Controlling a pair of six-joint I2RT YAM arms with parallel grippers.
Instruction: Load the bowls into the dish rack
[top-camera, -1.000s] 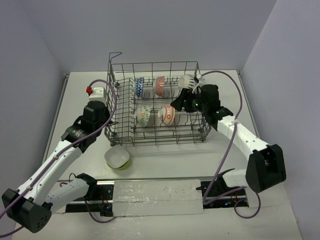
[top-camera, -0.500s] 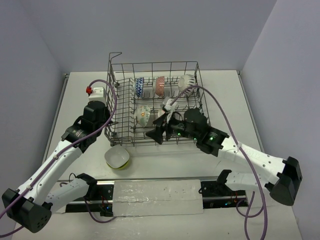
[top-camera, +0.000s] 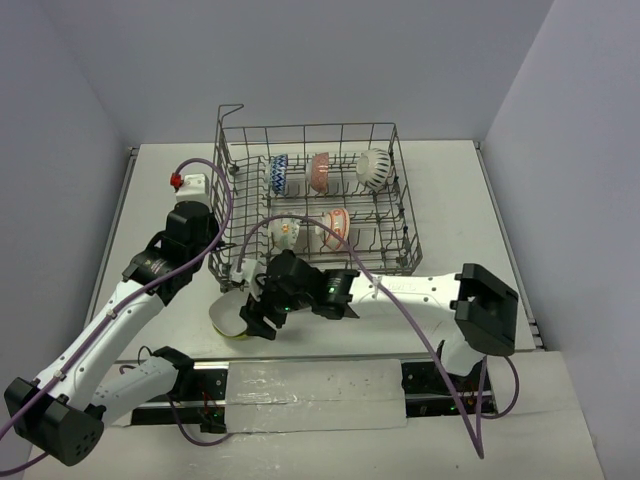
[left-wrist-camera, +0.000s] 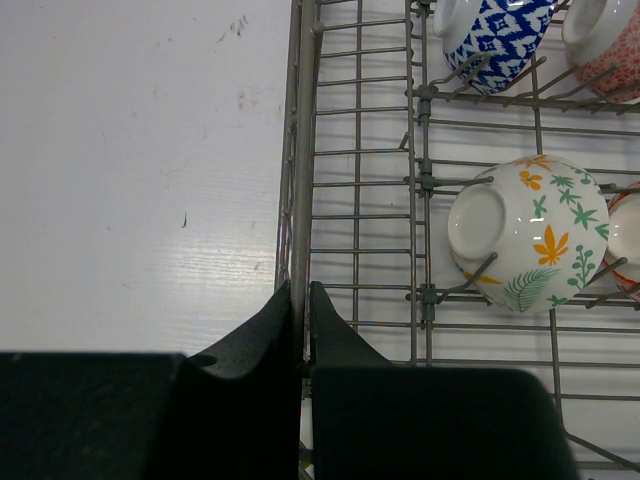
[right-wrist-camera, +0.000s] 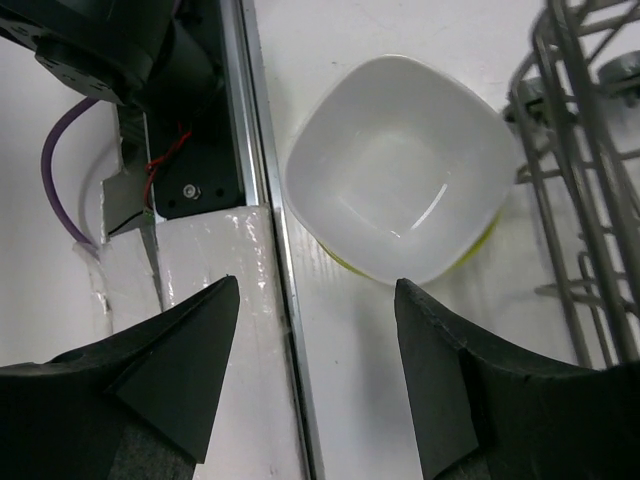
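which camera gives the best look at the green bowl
Right wrist: the green bowl sits whole in mid-frame, white inside up, just ahead of the open right gripper. In the top view that gripper covers part of the bowl. The left wrist view misses it, showing the rack and bare table beside it.
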